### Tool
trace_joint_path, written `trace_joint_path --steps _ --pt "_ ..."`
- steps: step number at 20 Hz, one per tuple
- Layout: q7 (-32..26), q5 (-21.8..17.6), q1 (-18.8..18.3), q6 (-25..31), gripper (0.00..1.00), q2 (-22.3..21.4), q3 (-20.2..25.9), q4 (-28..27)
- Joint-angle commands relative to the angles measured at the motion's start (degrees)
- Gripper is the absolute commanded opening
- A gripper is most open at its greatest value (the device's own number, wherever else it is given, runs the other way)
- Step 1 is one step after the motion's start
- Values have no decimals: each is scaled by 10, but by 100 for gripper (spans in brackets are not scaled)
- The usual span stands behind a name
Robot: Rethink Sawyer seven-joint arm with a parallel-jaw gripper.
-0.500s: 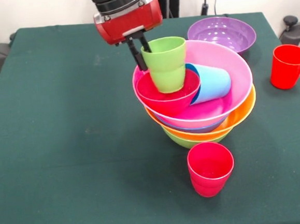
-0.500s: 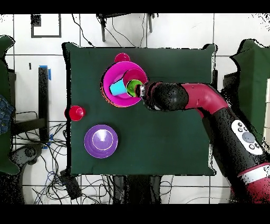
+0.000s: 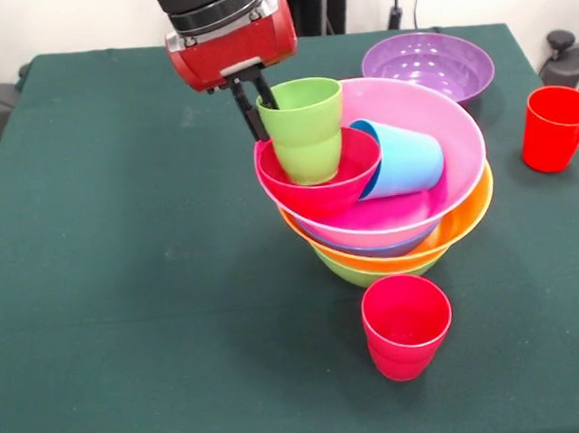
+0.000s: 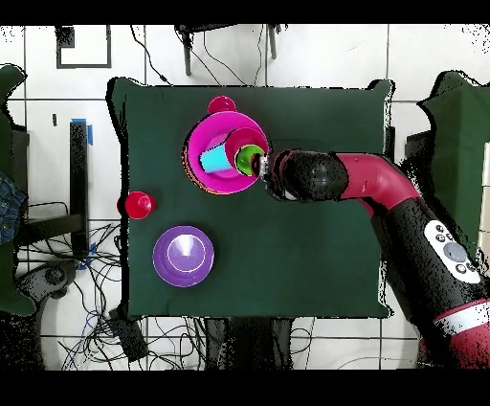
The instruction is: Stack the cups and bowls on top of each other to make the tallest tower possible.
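Observation:
The tower [image 3: 401,233] is a pile of nested bowls: lime green bowl [image 3: 359,274] at the bottom, then orange [image 3: 465,218], blue [image 3: 392,249] and the wide pink bowl [image 3: 443,124] on top. A small red bowl [image 3: 322,189] sits tilted on the pink bowl's left rim with the lime green cup [image 3: 305,135] upright in it. The sky blue cup [image 3: 400,158] lies on its side in the pink bowl. My gripper [image 3: 261,113] straddles the green cup's rim, one finger inside and one outside, shut on it. In the overhead view the gripper [image 4: 260,163] meets the green cup [image 4: 251,156].
A purple bowl [image 3: 428,65] stands alone behind the tower to the right. One red cup [image 3: 406,326] stands just in front of the tower, another red cup [image 3: 555,127] near the right table edge. The green tablecloth [image 3: 125,290] stretches to the left.

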Motion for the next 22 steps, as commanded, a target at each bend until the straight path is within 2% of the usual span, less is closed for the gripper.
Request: trace_joint_path --steps 1,2,3,6,11,19,22 --pt "-21 8 33 76 0 18 -41 -25" --pt "-19 11 36 80 0 17 -43 -28" --pt "-3 17 41 69 100 16 -49 -30" --pt "13 37 45 99 100 -2 -53 -28" --pt "-10 60 48 137 100 -29 -33 -35" --pt "-21 66 57 150 100 -21 -32 -64" --pt "-31 69 57 173 100 -27 -34 -65"
